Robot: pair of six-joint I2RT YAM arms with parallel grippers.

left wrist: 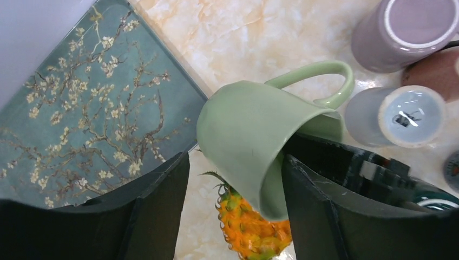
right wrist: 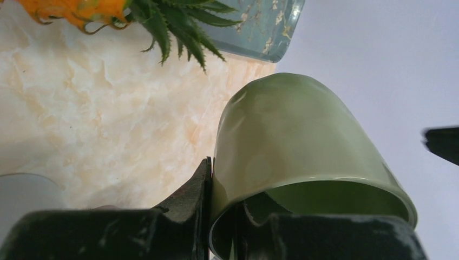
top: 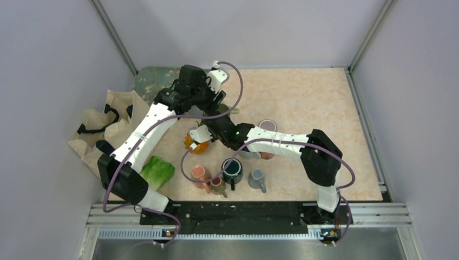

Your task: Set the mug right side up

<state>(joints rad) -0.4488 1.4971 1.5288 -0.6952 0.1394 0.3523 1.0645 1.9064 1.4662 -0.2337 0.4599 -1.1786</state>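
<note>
The light green mug (left wrist: 249, 141) is held off the table, tilted, its base toward the tray and its opening toward the right arm. Its handle (left wrist: 325, 76) points to the right. My right gripper (right wrist: 224, 184) is shut on the mug's rim wall (right wrist: 292, 135), one finger outside and one inside. My left gripper (left wrist: 235, 162) is open, its fingers (left wrist: 157, 211) on either side of the mug body, with a wide gap on the left side. In the top view both grippers meet near the mug (top: 234, 111), which the arms mostly hide.
A toy pineapple (top: 196, 142) lies below the mug. A blossom-patterned tray (left wrist: 81, 108) sits at the back left. A lilac mug (left wrist: 406, 32) and a grey mug (left wrist: 400, 116) stand close by. Several mugs (top: 233, 169), a lettuce (top: 158, 169) and a tote bag (top: 105, 127) lie nearer.
</note>
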